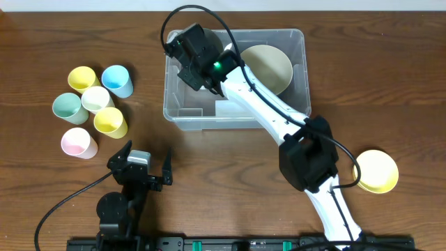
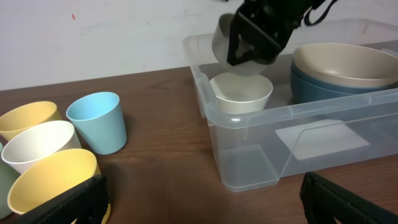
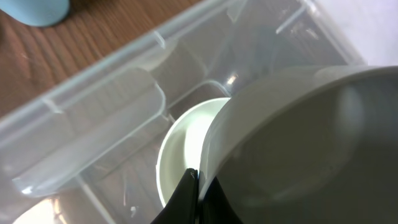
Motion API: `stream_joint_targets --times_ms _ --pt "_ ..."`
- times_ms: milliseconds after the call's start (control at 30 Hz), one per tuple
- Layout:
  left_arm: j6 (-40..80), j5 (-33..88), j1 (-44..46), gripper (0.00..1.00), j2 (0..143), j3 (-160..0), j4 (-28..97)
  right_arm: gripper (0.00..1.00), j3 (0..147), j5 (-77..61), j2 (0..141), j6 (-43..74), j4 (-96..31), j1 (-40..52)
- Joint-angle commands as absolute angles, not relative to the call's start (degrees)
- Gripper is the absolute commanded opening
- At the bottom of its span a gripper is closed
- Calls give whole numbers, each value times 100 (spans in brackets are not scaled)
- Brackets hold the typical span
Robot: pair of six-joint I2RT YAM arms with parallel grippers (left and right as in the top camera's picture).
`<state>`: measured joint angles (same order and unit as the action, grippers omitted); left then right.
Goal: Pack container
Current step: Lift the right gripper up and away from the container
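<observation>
The container [image 1: 300,42] is a large clear plastic bin at the back centre; it also shows in the left wrist view [image 2: 249,162] and the right wrist view [image 3: 106,106]. My right gripper [image 1: 195,52] is over its left half, shut [image 3: 198,193] on the rim of a grey cup [image 3: 298,143], which hangs tilted [image 2: 239,43] just above a white cup [image 2: 241,92] standing inside the bin. A beige bowl [image 1: 268,66] stacked on a blue bowl [image 2: 311,84] fills the bin's right half. My left gripper [image 1: 139,171] is open and empty, raised over the table's front left [image 2: 199,199].
Several pastel cups stand in a cluster on the left: yellow [image 1: 81,78], blue [image 1: 117,80], green [image 1: 69,107], white [image 1: 95,99], yellow [image 1: 110,122], pink [image 1: 77,142]. A yellow bowl [image 1: 376,171] sits at the front right beside the right arm's base.
</observation>
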<state>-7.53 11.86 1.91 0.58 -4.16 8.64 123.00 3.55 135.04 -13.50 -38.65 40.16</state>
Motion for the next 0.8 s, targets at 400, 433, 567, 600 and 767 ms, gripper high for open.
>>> stream_joint_targets --times_ms 400,433,567,600,767 --pt "-790 1247 163 98 30 -318 1020 40 12446 467 13631 -1420 -3669 3968" --pt "-790 1247 163 98 30 -318 1020 41 12508 471 13631 -1420 -3730 3968" --pt "-790 1247 163 98 30 -318 1020 46 13286 497 13629 -1225 -4517 3935" --pt "-790 1247 163 98 30 -318 1020 47 13581 495 13629 -1120 -4810 3907" --pt "-790 1247 163 98 30 -318 1020 57 15404 493 13629 -266 -6761 3625"
